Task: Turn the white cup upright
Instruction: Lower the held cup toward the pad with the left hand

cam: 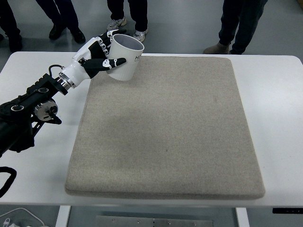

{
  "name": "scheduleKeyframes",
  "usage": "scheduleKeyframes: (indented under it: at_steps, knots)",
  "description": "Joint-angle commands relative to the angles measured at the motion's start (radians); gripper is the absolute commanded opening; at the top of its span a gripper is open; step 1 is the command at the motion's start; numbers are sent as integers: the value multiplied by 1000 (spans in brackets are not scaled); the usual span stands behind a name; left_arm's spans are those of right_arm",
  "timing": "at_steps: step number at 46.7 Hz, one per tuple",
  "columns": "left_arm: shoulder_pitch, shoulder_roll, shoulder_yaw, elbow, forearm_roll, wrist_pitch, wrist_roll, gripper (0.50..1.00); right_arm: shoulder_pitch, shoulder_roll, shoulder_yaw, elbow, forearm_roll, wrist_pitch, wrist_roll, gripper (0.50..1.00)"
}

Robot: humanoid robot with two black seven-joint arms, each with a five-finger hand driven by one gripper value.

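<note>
we see the left hand (102,54) with fingers (115,62) clamped around the white cup (126,57), mouth tilted up-and-away above the mat (165,127), apparently mid-righting before set-down.

A white table (279,118) bears a beige mat (165,127); people's legs (236,23) stand on grey floor (180,23).

The white cup (125,56) carries dark lettering on its side, maybe starting with an "H"; the rest is too small to read.
</note>
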Motion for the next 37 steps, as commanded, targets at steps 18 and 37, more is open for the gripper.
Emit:
scheduleKeyframes:
  at_steps: [18,37]
  knots:
    - [10,-32,1,77,64,5,0,500,0,0,-1,0,0,2,0,930]
    - [31,-35,60,77,64,14,0,500,-2,0,-3,0,1,2,0,930]
